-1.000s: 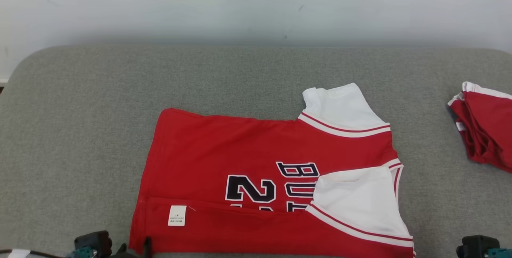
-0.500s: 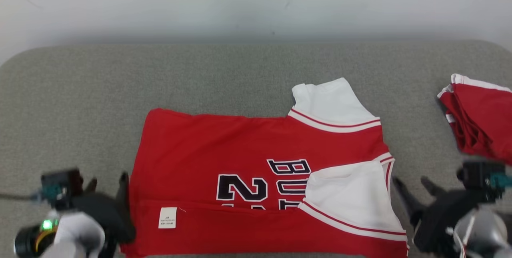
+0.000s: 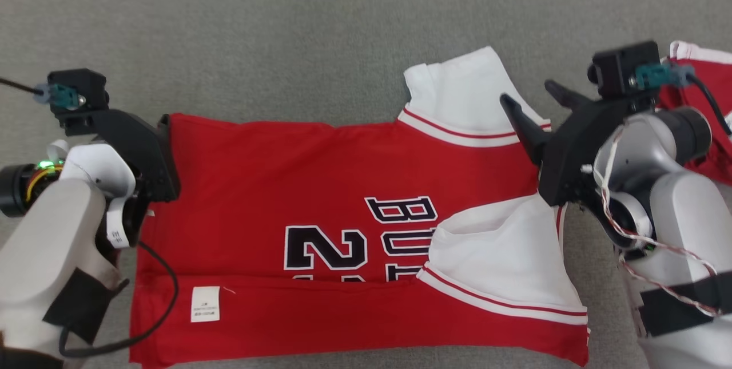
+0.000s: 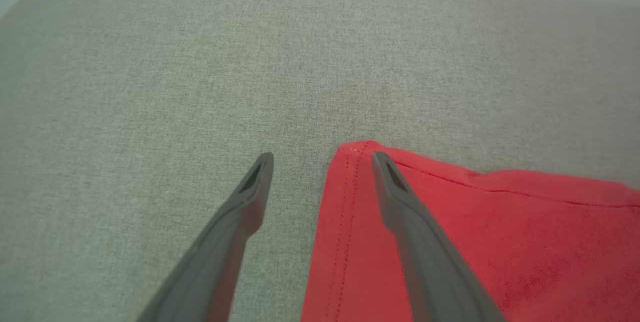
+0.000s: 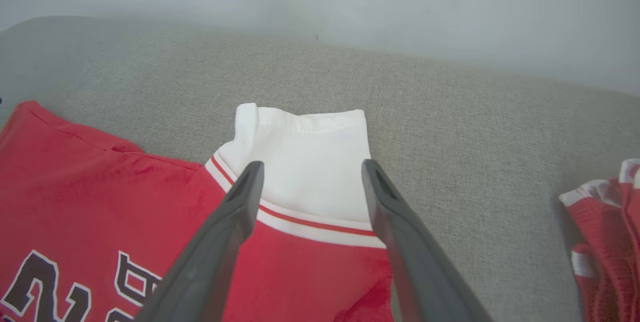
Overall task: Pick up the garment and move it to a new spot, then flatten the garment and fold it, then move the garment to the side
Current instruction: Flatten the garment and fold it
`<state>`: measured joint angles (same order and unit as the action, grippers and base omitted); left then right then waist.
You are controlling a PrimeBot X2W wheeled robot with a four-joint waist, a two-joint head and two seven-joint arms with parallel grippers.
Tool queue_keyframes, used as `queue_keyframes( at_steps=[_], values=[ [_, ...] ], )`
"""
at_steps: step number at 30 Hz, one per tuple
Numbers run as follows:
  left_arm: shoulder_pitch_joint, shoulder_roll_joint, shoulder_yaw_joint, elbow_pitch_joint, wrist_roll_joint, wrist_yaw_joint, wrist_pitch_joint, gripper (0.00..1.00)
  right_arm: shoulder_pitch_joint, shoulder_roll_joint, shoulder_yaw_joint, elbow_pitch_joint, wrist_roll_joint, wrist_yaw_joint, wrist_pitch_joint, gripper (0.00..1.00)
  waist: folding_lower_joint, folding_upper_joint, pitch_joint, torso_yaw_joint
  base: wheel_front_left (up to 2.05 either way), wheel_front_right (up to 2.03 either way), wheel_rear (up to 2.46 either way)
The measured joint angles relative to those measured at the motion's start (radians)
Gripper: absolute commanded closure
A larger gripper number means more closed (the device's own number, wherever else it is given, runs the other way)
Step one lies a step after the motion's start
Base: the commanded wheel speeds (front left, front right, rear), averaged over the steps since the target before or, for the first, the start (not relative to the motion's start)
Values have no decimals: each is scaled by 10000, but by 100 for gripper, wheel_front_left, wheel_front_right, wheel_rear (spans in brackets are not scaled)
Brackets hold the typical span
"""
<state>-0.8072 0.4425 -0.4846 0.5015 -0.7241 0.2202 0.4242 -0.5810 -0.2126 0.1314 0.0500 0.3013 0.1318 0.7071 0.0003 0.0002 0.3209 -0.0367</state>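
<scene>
Open grey worktop [image 3: 257, 31]: upper left and top centre of frame. Obstructions: red jersey [image 3: 257, 174] centre; second red garment [image 3: 717, 74] upper right edge.

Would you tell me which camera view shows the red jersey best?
The head view: the red jersey lies nearly whole there, with its number and label. The left wrist view gives one red hem corner; the right wrist view gives the far white sleeve and some lettering.

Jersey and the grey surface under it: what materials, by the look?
Jersey: probably a thin synthetic knit, matte red and white; it drapes softly, hem stitching shows. Grey surface: woven upholstery-type fabric, matte, coarse weave visible; possibly padded.
</scene>
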Motion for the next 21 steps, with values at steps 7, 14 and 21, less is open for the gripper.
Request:
queue_keyframes(
  at_steps=[7, 14, 21],
  values=[
    [-778, -35, -115, 1212, 52, -282, 173, 0, -937, -270, 593, 909, 153, 0, -451, 0, 1, 0, 706, -274, 0, 0, 0],
    [-1213, -125, -322, 1833, 84, -533, 374, 33, -1104, -477, 746, 1269, 270, 0, -621, 0, -2, 0, 936, -304, 0, 0, 0],
    [-1402, -249, -430, 1962, 82, -531, 579, 13, -1341, -558, 736, 1358, 313, 0, -663, 0, -2, 1, 940, -173, 0, 0, 0]
  ],
)
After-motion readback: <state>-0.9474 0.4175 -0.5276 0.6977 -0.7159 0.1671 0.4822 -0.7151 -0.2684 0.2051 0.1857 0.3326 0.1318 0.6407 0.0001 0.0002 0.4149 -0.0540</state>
